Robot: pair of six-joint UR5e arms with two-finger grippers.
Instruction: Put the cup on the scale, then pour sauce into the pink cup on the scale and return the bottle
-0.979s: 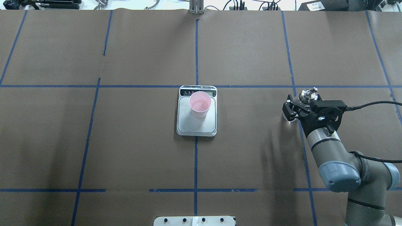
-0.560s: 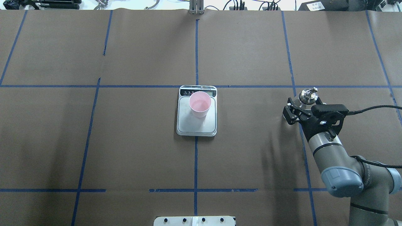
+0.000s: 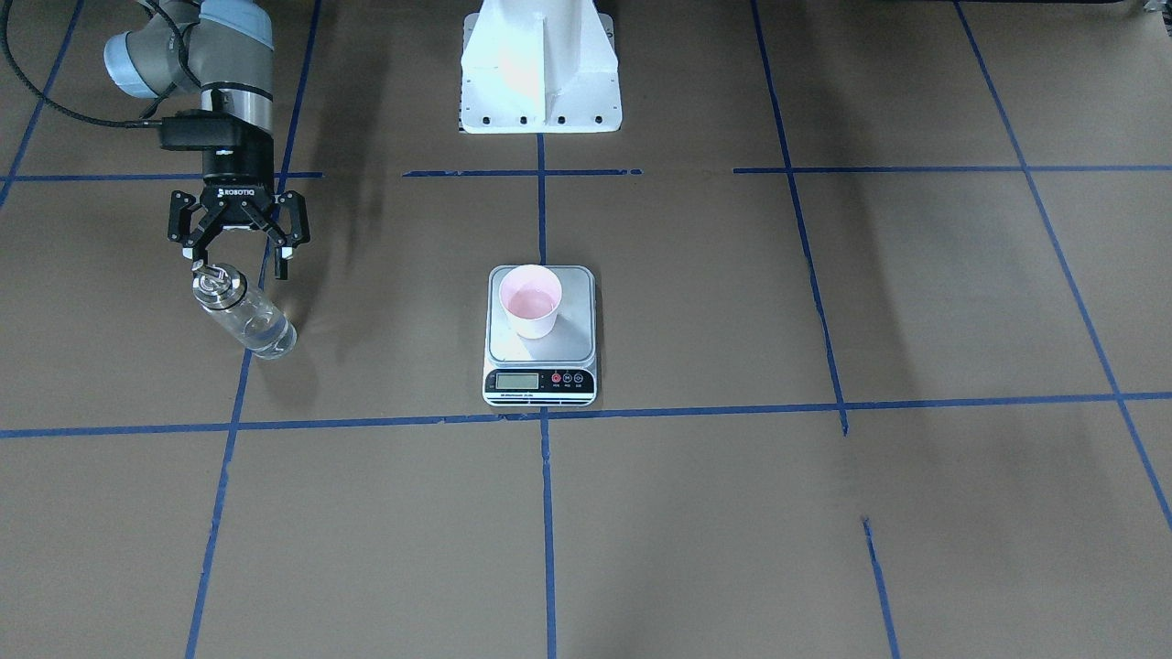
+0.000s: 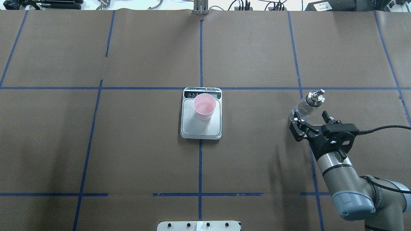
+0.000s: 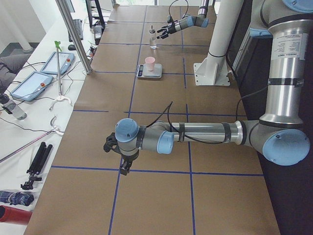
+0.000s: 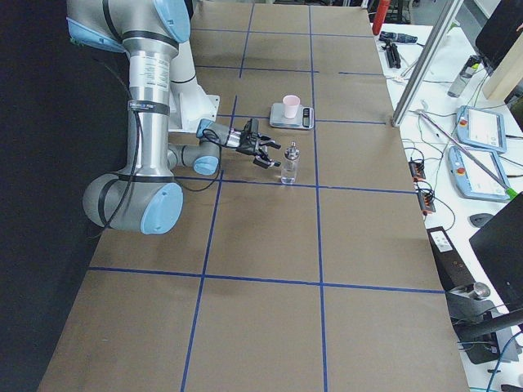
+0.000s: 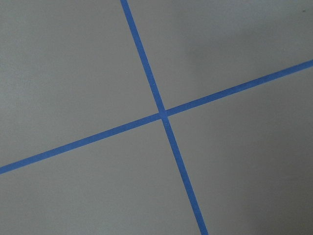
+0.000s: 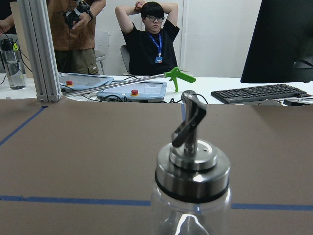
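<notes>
The pale pink cup (image 4: pixel 204 106) stands upright on the far part of the scale's steel platform (image 4: pixel 201 128); both also show in the front view, the cup (image 3: pixel 529 300) on the scale (image 3: pixel 572 339). The clear glass bottle (image 4: pixel 306 107) with its metal spout cap stands upright on the table to the right, free of any grip. My right gripper (image 4: pixel 311 119) is open and empty, just on the robot's side of the bottle (image 3: pixel 245 320). The right wrist view shows the cap (image 8: pixel 193 161) close ahead. My left gripper (image 5: pixel 115 156) shows only in the left side view, high over the table; I cannot tell its state.
The white robot base (image 3: pixel 540 64) stands at the table's near edge behind the scale. Blue tape lines (image 7: pixel 164 115) cross the brown table cover. Operators, tablets (image 8: pixel 132 90) and a keyboard (image 8: pixel 259 93) lie beyond the far edge.
My right gripper has drawn back toward the robot from around the bottle. The bottle stays standing where it was. The cup and scale have not moved.
</notes>
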